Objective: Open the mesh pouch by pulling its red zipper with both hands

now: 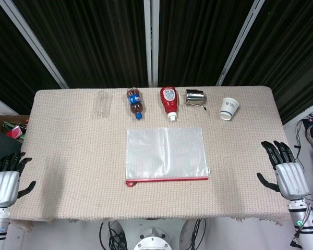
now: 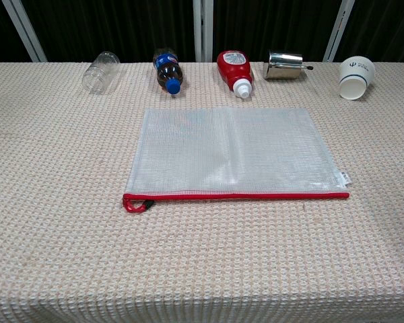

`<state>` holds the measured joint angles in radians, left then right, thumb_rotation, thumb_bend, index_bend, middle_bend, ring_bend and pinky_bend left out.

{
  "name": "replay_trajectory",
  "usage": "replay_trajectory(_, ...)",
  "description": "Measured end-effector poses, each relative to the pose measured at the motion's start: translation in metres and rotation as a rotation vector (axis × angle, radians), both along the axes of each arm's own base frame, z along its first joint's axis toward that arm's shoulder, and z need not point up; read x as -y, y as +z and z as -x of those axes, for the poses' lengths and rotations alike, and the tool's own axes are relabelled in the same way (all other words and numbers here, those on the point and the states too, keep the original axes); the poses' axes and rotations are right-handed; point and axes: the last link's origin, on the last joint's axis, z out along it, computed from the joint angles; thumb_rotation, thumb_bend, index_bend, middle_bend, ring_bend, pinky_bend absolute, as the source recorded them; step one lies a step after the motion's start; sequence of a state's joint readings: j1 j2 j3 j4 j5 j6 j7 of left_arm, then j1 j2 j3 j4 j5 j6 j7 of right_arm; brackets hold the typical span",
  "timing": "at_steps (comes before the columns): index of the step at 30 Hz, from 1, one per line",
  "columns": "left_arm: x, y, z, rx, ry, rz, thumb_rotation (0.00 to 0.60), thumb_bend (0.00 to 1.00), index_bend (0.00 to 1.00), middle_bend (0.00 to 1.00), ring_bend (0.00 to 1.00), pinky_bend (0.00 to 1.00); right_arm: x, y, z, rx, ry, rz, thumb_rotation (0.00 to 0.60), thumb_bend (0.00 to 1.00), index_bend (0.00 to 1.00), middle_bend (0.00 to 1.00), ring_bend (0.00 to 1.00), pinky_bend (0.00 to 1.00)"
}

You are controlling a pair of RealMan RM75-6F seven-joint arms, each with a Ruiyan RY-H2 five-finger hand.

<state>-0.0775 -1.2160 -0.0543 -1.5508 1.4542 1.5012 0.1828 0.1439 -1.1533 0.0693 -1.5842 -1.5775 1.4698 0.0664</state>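
Two hands wait at the bottom corners of the head view, and neither appears in the chest view. Largest in the picture is the table, under a woven beige cloth that hangs a little over the near edge. At the centre of both views the mesh pouch lies flat, a clear rectangle with its red zipper along the near edge and the zipper pull at the lower left corner of the pouch.

The left hand sits at the lower left of the frame, the right hand at the lower right; both are released, fingers spread, grasping nothing, and well apart from the pouch.

Along the top of the table, left to right, lie a clear plastic bottle, a cola bottle, a ketchup bottle, a steel cup and a paper cup.

The risks, as I judge them: the pouch is light and thin, so unless one hand pins it the whole thing will likely slide with the pull. The pull is small and lies flat on a textured cloth, so fingers may snag the weave or pinch cloth instead. A wide reach could also knock the bottles, which would roll.
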Motion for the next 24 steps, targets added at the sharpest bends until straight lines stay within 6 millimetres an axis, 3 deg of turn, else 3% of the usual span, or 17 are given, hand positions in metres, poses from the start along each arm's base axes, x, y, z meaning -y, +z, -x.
replay_trajectory(14,0.007,0.000,-0.002,0.015,0.008,0.006,0.600,0.19,0.25,0.15,0.10,0.14,0.018,-0.024,-0.023,0.018,0.099,-0.129,0.600,0.19,0.06,0.09,0.00,0.00)
replay_trajectory(24,0.013,-0.001,-0.007,0.030,-0.025,0.008,0.600,0.19,0.25,0.15,0.10,0.14,0.035,-0.081,-0.081,0.041,0.326,-0.417,0.600,0.18,0.06,0.09,0.00,0.00)
